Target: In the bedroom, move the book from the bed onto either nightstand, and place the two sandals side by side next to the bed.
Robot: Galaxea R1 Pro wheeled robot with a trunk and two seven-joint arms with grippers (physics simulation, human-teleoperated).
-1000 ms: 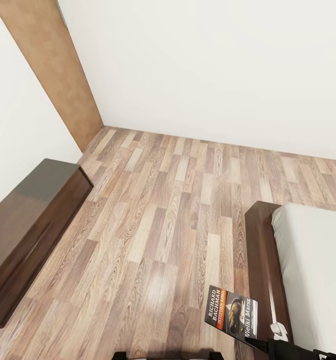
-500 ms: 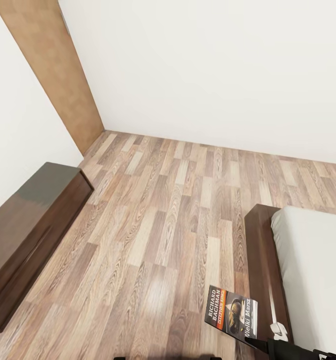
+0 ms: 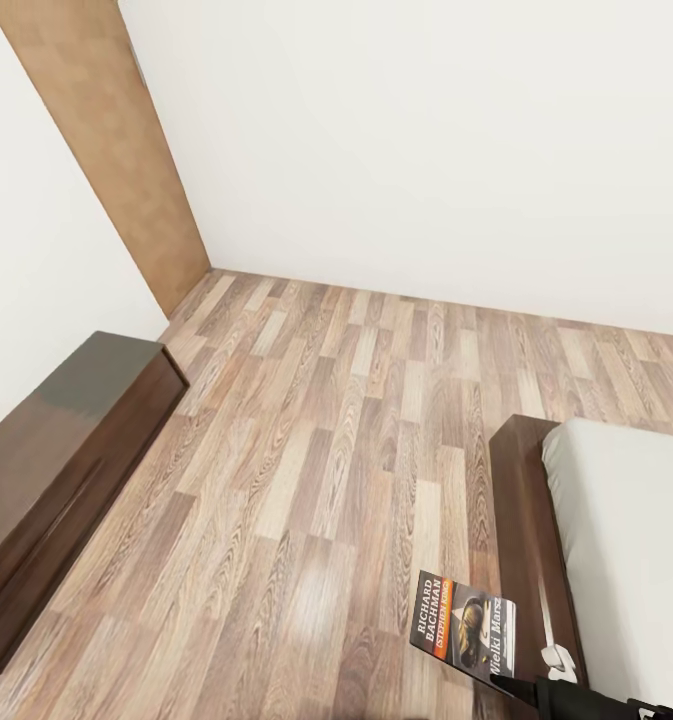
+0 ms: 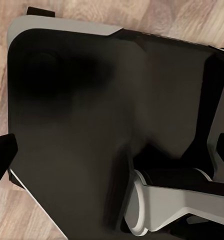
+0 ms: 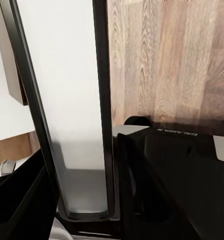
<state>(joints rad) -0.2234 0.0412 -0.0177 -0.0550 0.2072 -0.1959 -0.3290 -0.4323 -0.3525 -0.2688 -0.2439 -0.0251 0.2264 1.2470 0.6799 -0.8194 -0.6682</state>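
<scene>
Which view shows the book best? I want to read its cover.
The head view: the book faces up with its cover lettering legible, held over the floor beside the bed. The right wrist view shows it edge-on between the right gripper's fingers. The left wrist view gives nothing recognizable of it.

head high over floor (image 3: 306,480) (wrists close)

Home bedroom: bed (image 3: 616,540), low dark bench (image 3: 56,480), wood-plank floor (image 3: 326,450), white walls.
</scene>
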